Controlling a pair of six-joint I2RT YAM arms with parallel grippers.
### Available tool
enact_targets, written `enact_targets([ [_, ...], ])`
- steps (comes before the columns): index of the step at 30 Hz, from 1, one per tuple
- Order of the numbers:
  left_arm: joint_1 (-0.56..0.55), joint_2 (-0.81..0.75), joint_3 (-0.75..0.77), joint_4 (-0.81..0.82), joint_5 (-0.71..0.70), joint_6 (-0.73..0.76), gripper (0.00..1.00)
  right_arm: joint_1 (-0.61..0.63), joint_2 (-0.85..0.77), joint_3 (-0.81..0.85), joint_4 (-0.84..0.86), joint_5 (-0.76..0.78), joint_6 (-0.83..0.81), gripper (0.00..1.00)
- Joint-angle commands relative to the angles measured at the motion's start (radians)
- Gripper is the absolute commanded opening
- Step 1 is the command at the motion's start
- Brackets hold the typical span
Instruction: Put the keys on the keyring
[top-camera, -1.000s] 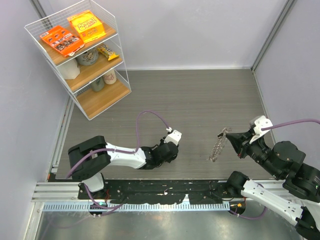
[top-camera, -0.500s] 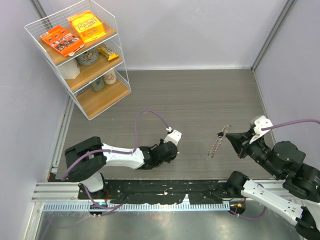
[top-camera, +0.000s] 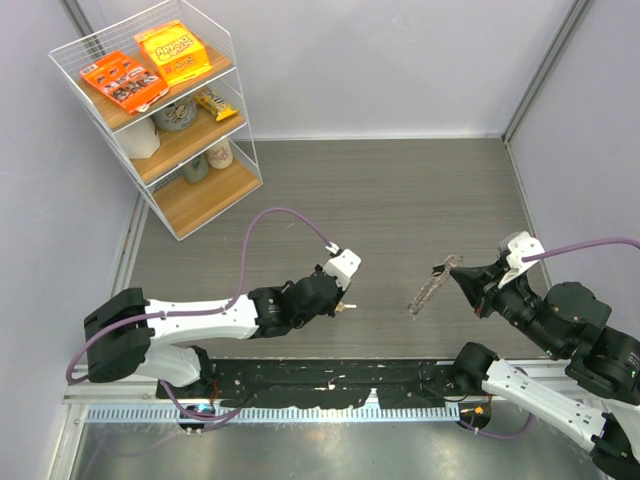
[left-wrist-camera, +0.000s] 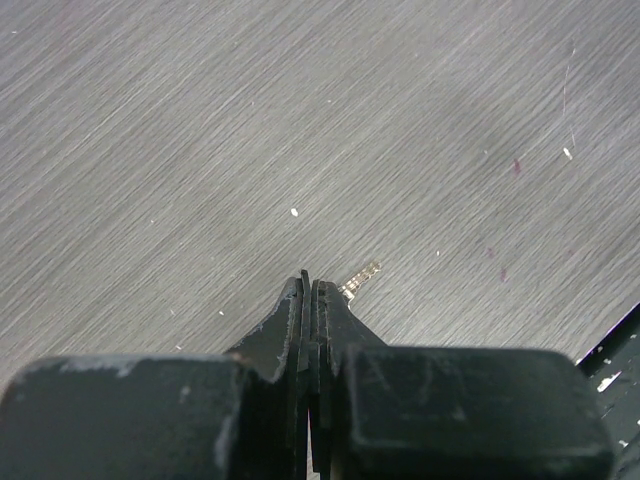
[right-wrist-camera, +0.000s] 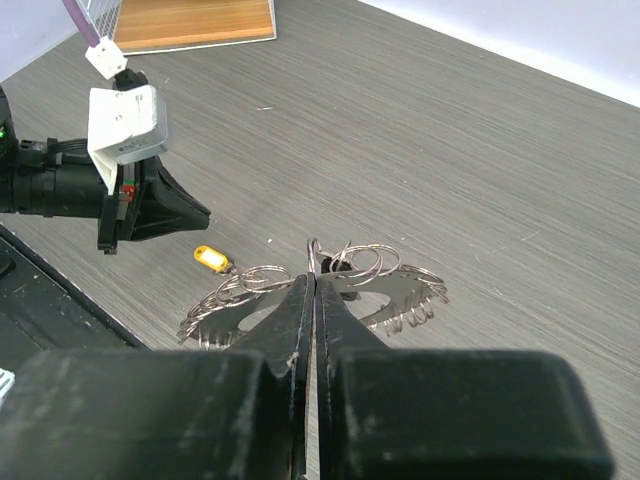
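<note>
My right gripper (top-camera: 447, 268) (right-wrist-camera: 314, 278) is shut on the keyring (top-camera: 425, 292), a silvery loop with a jagged rim and small rings, which hangs above the table. In the right wrist view the keyring (right-wrist-camera: 400, 290) spreads to both sides of the jaws. The yellow-headed key (right-wrist-camera: 209, 257) lies on the table just below and apart from my left gripper (right-wrist-camera: 200, 213). My left gripper (top-camera: 338, 300) (left-wrist-camera: 311, 283) is shut, with the key's silver blade (left-wrist-camera: 361, 280) showing just past its tip. The key is a speck in the top view (top-camera: 343, 307). The plain silver key is not visible.
A wire shelf rack (top-camera: 160, 110) with snack boxes and jars stands at the back left. A black rail (top-camera: 330, 375) runs along the near table edge by the arm bases. Walls close in the left, back and right sides.
My left arm has stretched out, its elbow swinging left, while its gripper stays by the yellow key. The hanging keyring has swung slightly left. My right gripper has hardly moved.
</note>
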Motion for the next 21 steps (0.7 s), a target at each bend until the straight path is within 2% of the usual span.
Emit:
enact_targets([
  [1, 0.001, -0.003, -0.005, -0.011, 0.031, 0.046, 0.00, 0.002, 0.008, 0.013, 0.069, -0.011, 0.014, 0.05],
  [2, 0.001, 0.006, -0.005, -0.016, 0.034, 0.036, 0.01, 0.000, 0.008, 0.013, 0.069, -0.011, 0.014, 0.06],
  [8, -0.002, 0.071, -0.011, -0.017, 0.078, -0.083, 0.40, 0.000, 0.007, 0.007, 0.072, -0.003, 0.011, 0.06],
  [9, 0.000, 0.077, -0.016, -0.010, 0.091, -0.097, 0.43, 0.000, 0.008, 0.006, 0.071, -0.005, 0.010, 0.07],
  [15, -0.005, 0.138, 0.003, 0.003, 0.126, -0.169, 0.47, 0.000, 0.008, 0.006, 0.072, -0.003, 0.005, 0.07],
  [21, -0.010, 0.194, 0.033, -0.031, 0.108, -0.211, 0.47, 0.000, 0.001, 0.004, 0.064, 0.003, 0.008, 0.07],
])
